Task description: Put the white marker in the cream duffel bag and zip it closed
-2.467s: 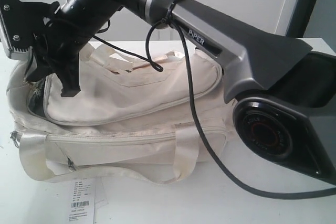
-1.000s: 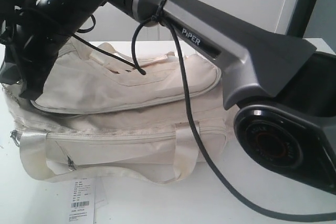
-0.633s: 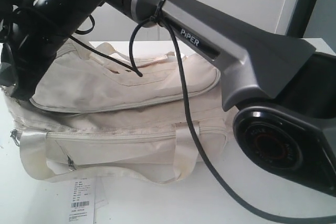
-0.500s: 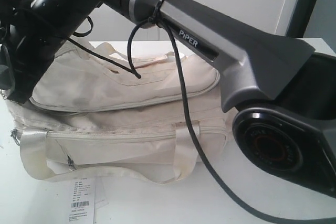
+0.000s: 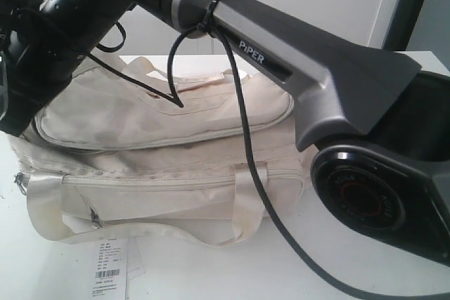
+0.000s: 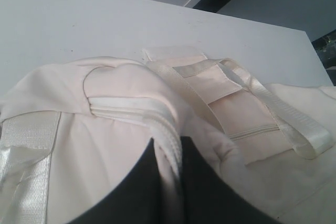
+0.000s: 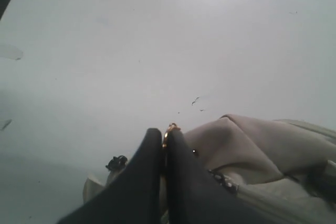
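The cream duffel bag (image 5: 169, 152) lies on its side on the white table (image 5: 337, 258), its top panel flat. My right arm reaches across it from the right. The right gripper (image 5: 15, 121) is at the bag's far left end, shut on a small gold zipper pull (image 7: 170, 127) that pokes out between the dark fingertips; the right gripper (image 7: 164, 132) stands over the bag's corner (image 7: 247, 140). The left gripper (image 6: 167, 142) is shut on a cream ribbed band (image 6: 163, 124) of the cream duffel bag (image 6: 105, 103). The white marker is out of view.
A white paper barcode tag (image 5: 109, 268) lies on the table in front of the bag. A black cable (image 5: 260, 173) hangs from the right arm across the bag. A black strap ring (image 7: 116, 162) sits at the bag's end. The handles (image 6: 283, 114) lie loose.
The right gripper has travelled left along the bag's top to its left end. The gap that showed at the left under the top panel has shut and the panel's front edge there sits higher.
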`<state>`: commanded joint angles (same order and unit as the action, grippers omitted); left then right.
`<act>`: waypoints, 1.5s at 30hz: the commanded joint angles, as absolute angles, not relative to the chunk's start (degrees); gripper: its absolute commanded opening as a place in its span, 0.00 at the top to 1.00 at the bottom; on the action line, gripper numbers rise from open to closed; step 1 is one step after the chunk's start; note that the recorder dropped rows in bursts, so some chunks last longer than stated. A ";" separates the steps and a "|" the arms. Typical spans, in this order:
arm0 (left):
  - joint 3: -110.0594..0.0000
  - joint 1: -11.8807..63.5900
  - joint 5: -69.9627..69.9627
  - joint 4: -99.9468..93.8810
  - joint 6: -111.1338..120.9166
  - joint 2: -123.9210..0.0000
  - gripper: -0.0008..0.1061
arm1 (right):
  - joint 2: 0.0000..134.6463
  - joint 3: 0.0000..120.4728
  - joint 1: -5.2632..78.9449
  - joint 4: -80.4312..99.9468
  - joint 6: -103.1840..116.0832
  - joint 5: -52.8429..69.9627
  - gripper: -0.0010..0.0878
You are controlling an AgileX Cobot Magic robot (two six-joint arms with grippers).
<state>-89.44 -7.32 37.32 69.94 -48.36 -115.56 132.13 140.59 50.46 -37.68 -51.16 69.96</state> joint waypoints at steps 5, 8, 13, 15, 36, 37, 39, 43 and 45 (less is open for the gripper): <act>-89.44 -7.32 37.32 69.94 -48.36 -115.56 0.99 | 132.13 140.59 50.46 -37.68 -48.39 69.96 0.99; -89.44 -7.32 37.32 69.94 -48.36 -115.56 0.99 | 132.13 140.59 50.46 -37.68 -45.86 69.96 0.99; -89.44 -7.32 37.32 69.94 -48.36 -115.56 0.99 | 132.13 140.59 50.91 -37.63 -43.32 69.96 0.99; -89.44 -7.32 37.32 69.94 -48.36 -115.56 0.99 | 132.13 140.59 51.26 -37.32 -42.80 69.96 0.99; -89.44 -7.32 37.54 70.17 -48.36 -115.56 0.99 | 128.66 132.49 52.55 -31.42 -36.07 69.96 0.99; -89.44 -7.32 37.54 70.17 -48.36 -115.56 0.99 | 128.26 132.39 52.55 -31.33 -36.22 69.96 0.99; -89.44 -7.32 37.54 69.91 -48.36 -115.56 0.99 | 127.86 132.39 52.55 -31.21 -35.85 69.96 0.99; -89.44 -7.80 37.28 70.04 -48.36 -115.56 0.99 | 127.52 132.39 52.59 -31.09 -34.80 69.96 0.99; -89.44 -8.13 37.28 70.16 -48.36 -115.56 0.99 | 126.88 130.55 52.82 -31.09 -33.93 69.96 0.99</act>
